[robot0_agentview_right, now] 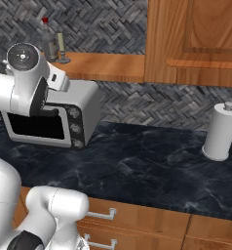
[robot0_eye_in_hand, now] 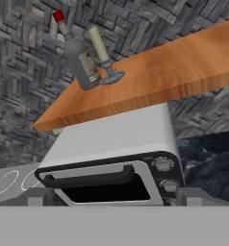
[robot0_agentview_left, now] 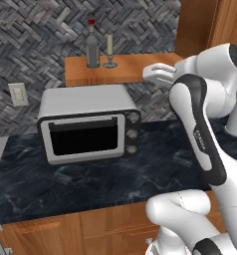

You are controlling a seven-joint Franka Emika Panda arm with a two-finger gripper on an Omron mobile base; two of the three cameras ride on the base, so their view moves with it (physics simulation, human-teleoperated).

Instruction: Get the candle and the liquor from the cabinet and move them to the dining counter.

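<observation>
So one liquor bottle (robot0_agentview_left: 92,47) and one candle (robot0_agentview_left: 109,51) are sitting up on the cabinet shelf (robot0_agentview_left: 125,67), candle just beside the bottle at its 3 o'clock, both upright and probably just parked there waiting for pickup. One microwave (robot0_agentview_left: 88,122) is sitting on the desk (robot0_agentview_left: 90,184) right below. The gripper (robot0_agentview_left: 158,73) is hanging by the shelf's front edge, around 4 o'clock of the candle, gripping nothing; honestly can't tell how wide it's spread. One paper towel roll (robot0_agentview_right: 220,132) is standing far right.
</observation>
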